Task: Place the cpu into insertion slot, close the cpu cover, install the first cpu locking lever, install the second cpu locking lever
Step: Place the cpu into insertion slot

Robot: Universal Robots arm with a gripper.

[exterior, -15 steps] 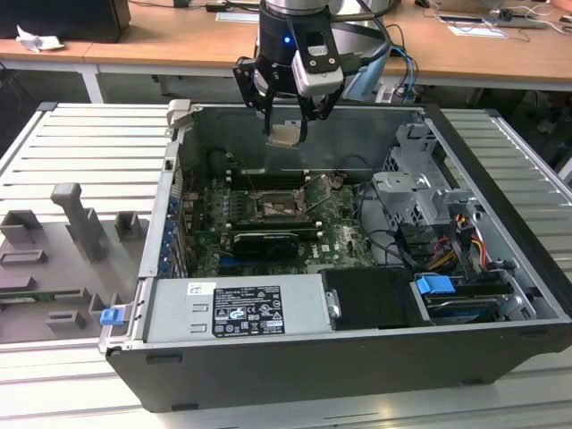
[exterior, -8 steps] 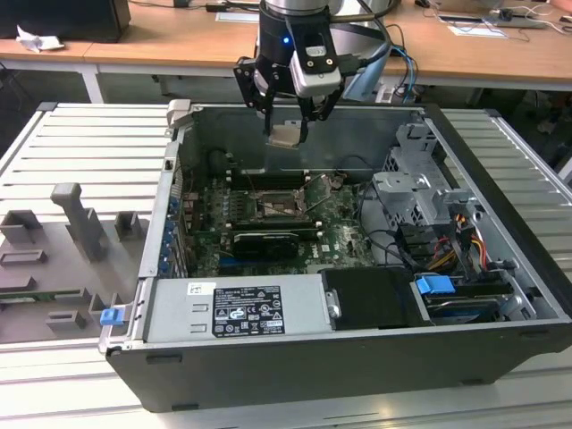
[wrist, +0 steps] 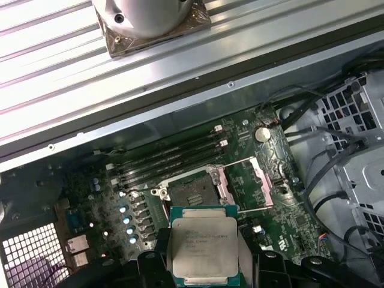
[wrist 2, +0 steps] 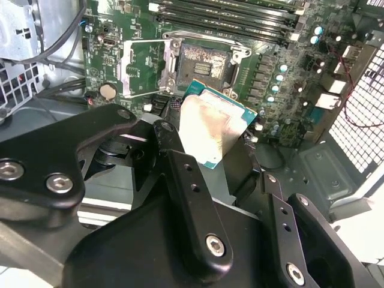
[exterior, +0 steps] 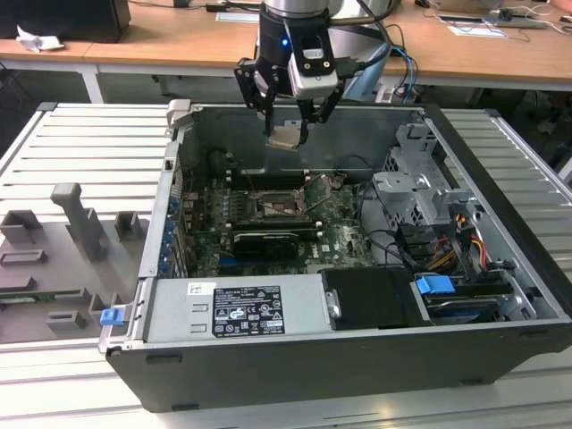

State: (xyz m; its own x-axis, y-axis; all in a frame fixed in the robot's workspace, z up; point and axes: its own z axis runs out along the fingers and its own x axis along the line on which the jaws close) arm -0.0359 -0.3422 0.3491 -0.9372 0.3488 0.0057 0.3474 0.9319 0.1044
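My gripper (exterior: 286,132) is shut on the cpu (exterior: 286,138), a flat square chip with a pale metal face, and holds it in the air over the open computer case. The chip shows between the black fingers in both wrist views: cpu (wrist 2: 210,129) and cpu (wrist: 204,246). Below it on the green board lies the insertion slot (exterior: 273,207), a dark square socket that stands uncovered; it is also visible as the slot (wrist 2: 204,60) and the slot (wrist: 193,193). The cpu cover (wrist: 261,183) is swung open beside the socket, seen too as the cover (wrist 2: 135,69).
Long black memory sticks (exterior: 268,179) run beside the socket. A grey power supply (exterior: 237,308) fills the case's near side, and a drive cage (exterior: 420,183) with cables sits at the exterior view's right. A grey fixture tray (exterior: 71,237) lies outside, at the exterior view's left.
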